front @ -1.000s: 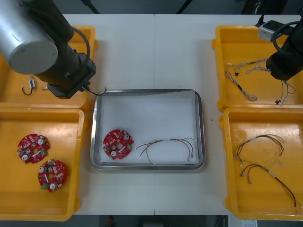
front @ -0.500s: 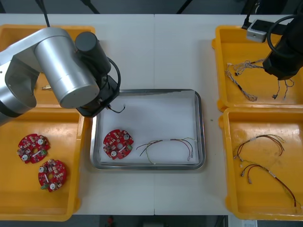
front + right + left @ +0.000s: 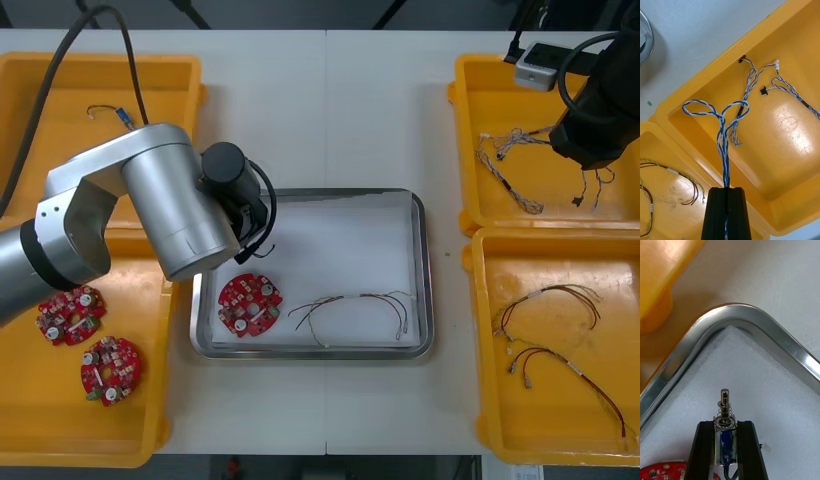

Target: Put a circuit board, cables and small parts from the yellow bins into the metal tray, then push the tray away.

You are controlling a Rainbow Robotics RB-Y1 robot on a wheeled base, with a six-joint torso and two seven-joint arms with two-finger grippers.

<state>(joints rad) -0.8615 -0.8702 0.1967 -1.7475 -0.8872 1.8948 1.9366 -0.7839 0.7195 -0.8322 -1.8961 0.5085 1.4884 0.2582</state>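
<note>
L gripper (image 3: 725, 426) clamps a small metal part (image 3: 725, 410), long axis in line w/ the fingers (image 3: 705, 450), spring pin (image 3: 725, 397) pointing at a corner of the metal tray (image 3: 763, 320), just over its white inside; R gripper (image 3: 726, 192) pinches a blue-white cable (image 3: 723, 129) lengthwise above a yellow bin (image 3: 790, 150).

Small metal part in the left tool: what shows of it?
The small metal part is a shiny body with a blue middle, a pin ringed by a spring poking past the fingertips, and dark wires trailing behind. The left tool is shut on it, a finger on each side, holding it above the white inside of the metal tray, near a corner, close to a red circuit board.
</note>
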